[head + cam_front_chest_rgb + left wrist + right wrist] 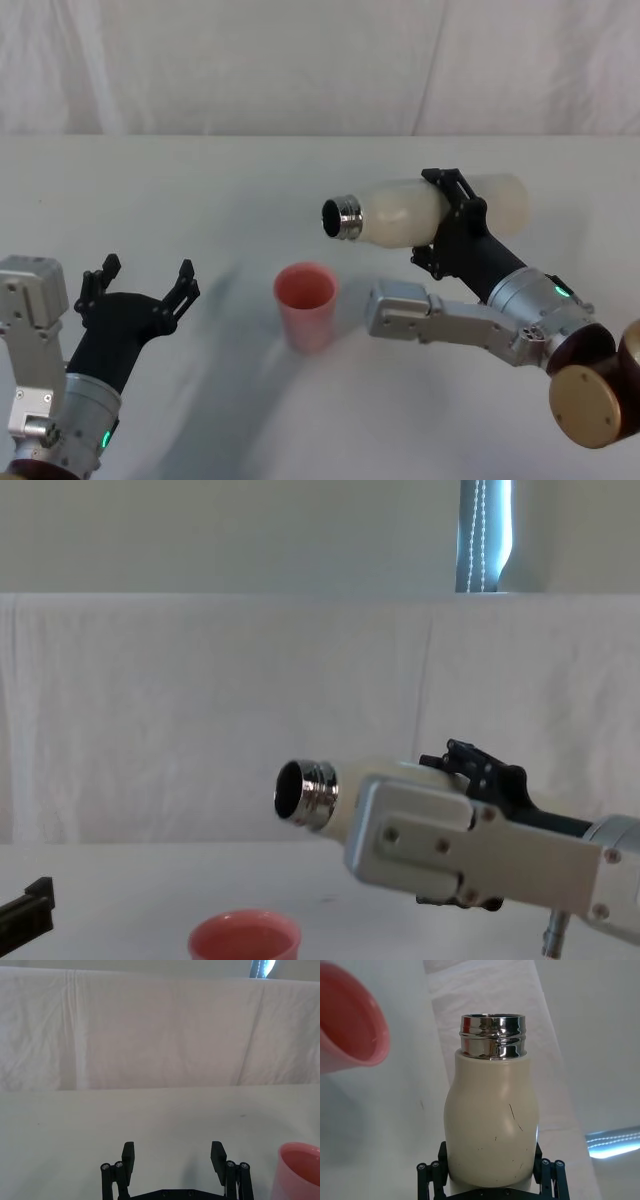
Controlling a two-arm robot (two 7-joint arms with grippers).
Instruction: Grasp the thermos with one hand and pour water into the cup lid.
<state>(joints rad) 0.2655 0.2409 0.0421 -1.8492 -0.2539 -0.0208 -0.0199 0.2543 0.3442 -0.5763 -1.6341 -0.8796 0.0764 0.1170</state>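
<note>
1. Spanning the whole scene, the white tabletop [200, 180] carries the cup lid, with a draped white cloth hanging behind it.
2. Held on its side above the tabletop, the thermos [430, 210] points its open steel neck toward the robot's left; the neck sits just short of the cup and higher than it.
3. Clamped around the thermos's mid-body, the right pincer [452, 222] carries the full weight, fingers [430, 1170] showing on either flank in the right wrist view.
4. Idling low over the tabletop on the robot's left, the left pincer [135, 285] has its fingers spread apart and empty.
5. Standing upright near the middle, the pink cup lid [305, 300] sits below and slightly short of the mouth.
6. Pouring well probably means bringing the neck over the rim first, then tilting slowly so the stream lands inside the narrow cup.
</note>
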